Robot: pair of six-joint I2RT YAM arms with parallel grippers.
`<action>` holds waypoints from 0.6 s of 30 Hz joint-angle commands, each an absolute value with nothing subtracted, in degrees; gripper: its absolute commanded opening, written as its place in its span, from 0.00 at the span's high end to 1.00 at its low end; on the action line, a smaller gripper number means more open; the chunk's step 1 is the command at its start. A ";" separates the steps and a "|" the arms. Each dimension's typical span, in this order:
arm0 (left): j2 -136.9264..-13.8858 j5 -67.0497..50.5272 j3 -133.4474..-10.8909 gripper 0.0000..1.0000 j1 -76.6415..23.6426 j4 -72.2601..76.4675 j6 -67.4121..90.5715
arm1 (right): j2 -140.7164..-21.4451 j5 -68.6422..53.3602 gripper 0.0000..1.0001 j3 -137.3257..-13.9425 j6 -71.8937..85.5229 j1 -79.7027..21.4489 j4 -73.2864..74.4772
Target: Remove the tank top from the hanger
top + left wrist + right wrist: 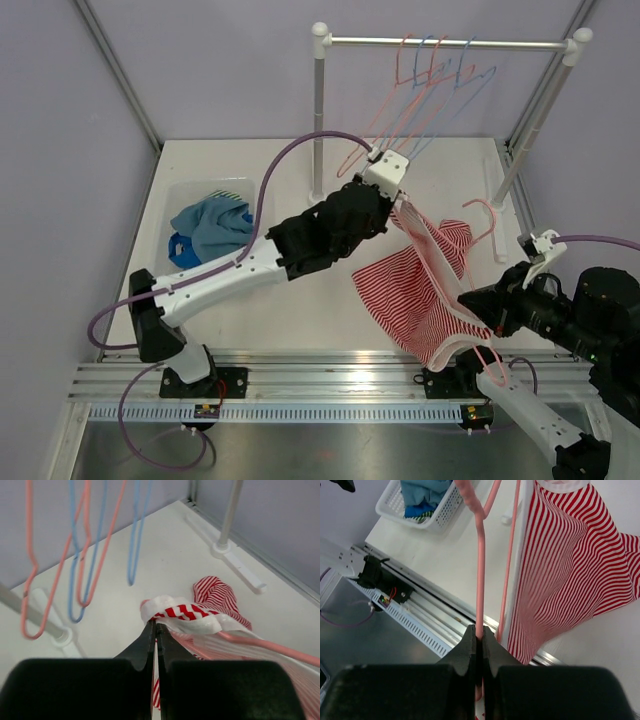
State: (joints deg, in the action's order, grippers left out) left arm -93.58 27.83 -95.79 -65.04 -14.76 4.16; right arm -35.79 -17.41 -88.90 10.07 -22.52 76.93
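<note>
The red-and-white striped tank top [420, 285] hangs stretched between my two grippers on a pink hanger [489, 360]. My left gripper [398, 203] is shut on its white-trimmed strap. In the left wrist view the jaws [156, 626] pinch that strap [182, 612], and the hanger's pink arm [272, 649] runs off to the right. My right gripper [478, 312] is shut on the hanger near the table's front edge. In the right wrist view its jaws [480, 632] clamp the pink rod [480, 575], with the striped cloth [570, 570] hanging beside it.
A clothes rail [445, 43] at the back carries several pink and blue hangers [430, 85]. Its posts [319, 110] stand on the table. A white basket [205, 225] with blue clothes sits at the left. The metal frame rail [300, 375] runs along the front.
</note>
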 commanded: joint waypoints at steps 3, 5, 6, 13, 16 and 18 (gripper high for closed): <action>-77.99 44.11 -85.19 1.00 -63.72 -12.57 10.27 | -35.51 -15.73 1.00 -90.44 7.65 -27.86 79.10; -74.81 46.04 -83.06 1.00 -63.55 -14.23 12.90 | -35.16 -16.78 1.00 -90.18 7.30 -28.39 78.75; -73.66 47.97 -82.36 1.00 -63.11 -15.28 13.96 | -35.16 -18.44 1.00 -90.00 6.60 -28.56 78.75; -65.49 46.77 -77.88 1.00 -57.22 -25.92 22.93 | -33.93 -27.24 1.00 -88.68 3.43 -29.27 73.06; -61.71 41.85 -73.93 1.00 -56.25 -24.36 22.69 | -32.61 -29.00 1.00 -85.01 5.87 -29.18 63.43; -58.20 35.01 -69.37 1.00 -56.25 -22.33 21.63 | -31.38 -32.86 1.00 -80.77 9.65 -29.18 54.89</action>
State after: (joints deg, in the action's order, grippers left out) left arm -62.70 37.26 -73.63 -58.24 -24.08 21.26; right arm -33.50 -26.26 -84.31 6.00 -28.60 66.13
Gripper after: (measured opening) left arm 0.004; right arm 0.049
